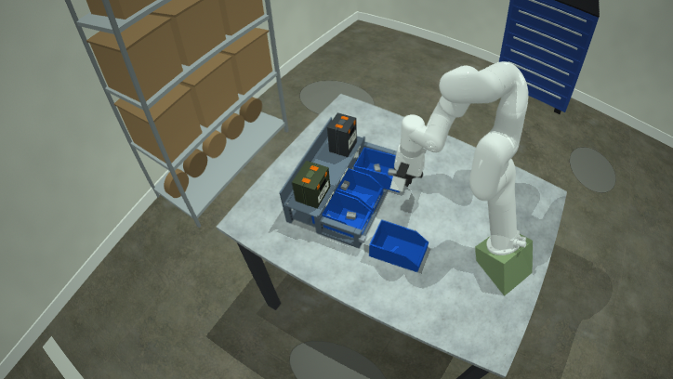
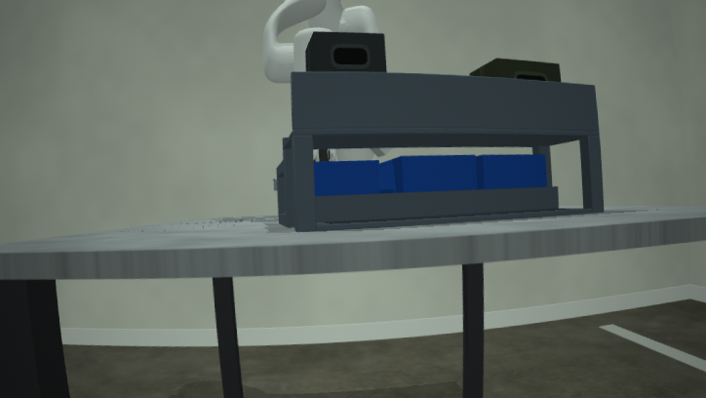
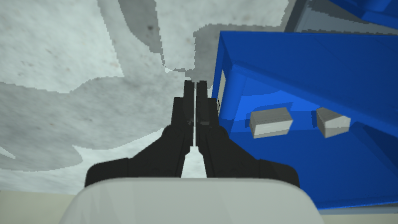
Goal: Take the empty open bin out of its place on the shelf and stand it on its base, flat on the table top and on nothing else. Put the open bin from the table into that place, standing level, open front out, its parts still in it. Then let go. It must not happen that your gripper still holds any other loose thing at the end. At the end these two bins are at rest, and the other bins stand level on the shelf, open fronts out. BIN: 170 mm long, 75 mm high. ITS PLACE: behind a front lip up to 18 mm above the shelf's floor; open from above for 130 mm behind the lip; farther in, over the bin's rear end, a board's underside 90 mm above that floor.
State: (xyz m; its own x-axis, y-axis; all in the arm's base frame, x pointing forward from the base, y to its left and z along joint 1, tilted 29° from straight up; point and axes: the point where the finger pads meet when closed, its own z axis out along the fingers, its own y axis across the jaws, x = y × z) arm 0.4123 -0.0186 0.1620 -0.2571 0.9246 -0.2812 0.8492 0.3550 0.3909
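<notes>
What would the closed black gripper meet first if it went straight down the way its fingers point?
Probably the mottled grey table top: the black gripper, shut on nothing, points down just beside the blue plastic bin holding grey parts.

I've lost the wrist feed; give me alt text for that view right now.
The black gripper, jaws shut on nothing, points down at the mottled grey table top, just beside the front of a blue open-fronted plastic bin. Two small grey blocks lie inside that bin.

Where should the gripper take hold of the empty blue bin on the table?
Pinch one upright wall's rim on the empty blue bin, coming straight down: it stands on its base, top open. The gripper, now shut, must open first.
</notes>
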